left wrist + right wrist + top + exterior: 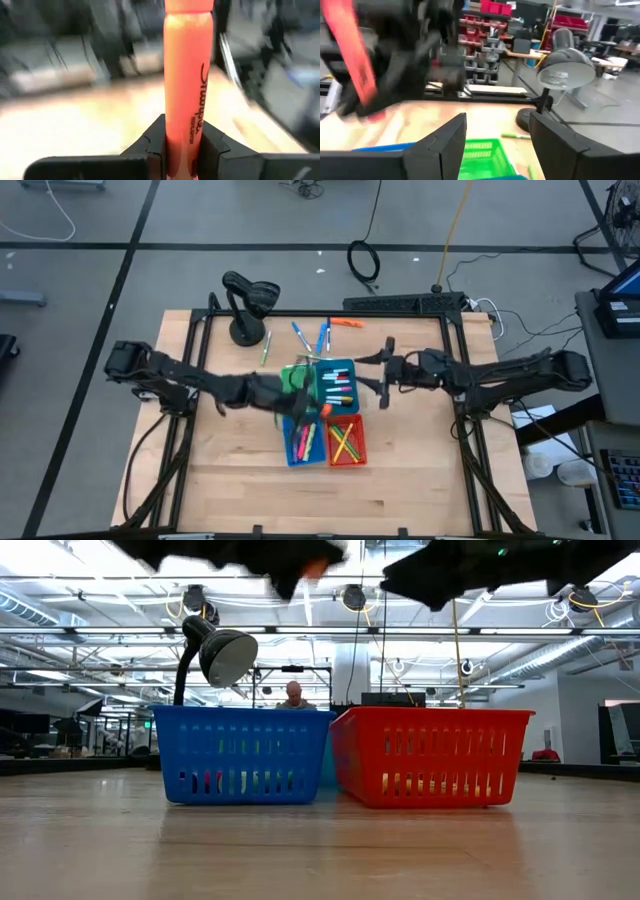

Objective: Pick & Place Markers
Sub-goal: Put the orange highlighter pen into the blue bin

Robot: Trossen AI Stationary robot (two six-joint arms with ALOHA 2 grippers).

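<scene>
A: What does the view from above show?

B: A wooden tabletop (230, 470) with four small bins in a block at its middle: a green bin (297, 374), a teal bin (338, 382), a blue bin (303, 442) and a red bin (346, 444). Markers lie in the teal, blue and red ones. Loose markers (310, 337) lie on the wood just behind the bins, near a black desk lamp (248, 302). The left claw (318, 413) sits over the middle of the block with an orange marker (325, 411) in it. The right claw (386, 370) hangs just beside the teal bin.

A: And from table height?

B: The blue bin (243, 755) and red bin (430, 756) stand side by side, touching. The arms show only as dark shapes along the top edge. A person shows far behind.

A: The left wrist camera?

B: The left claw (181, 145) is clamped on the orange marker (185, 70), which stands up between its two fingers.

A: The right wrist camera?

B: The right claw (497, 142) has its fingers partly open, with nothing between them. Beyond it are the green bin (482, 159), the lamp (562, 75) and the other arm carrying the orange marker (355, 55).
</scene>
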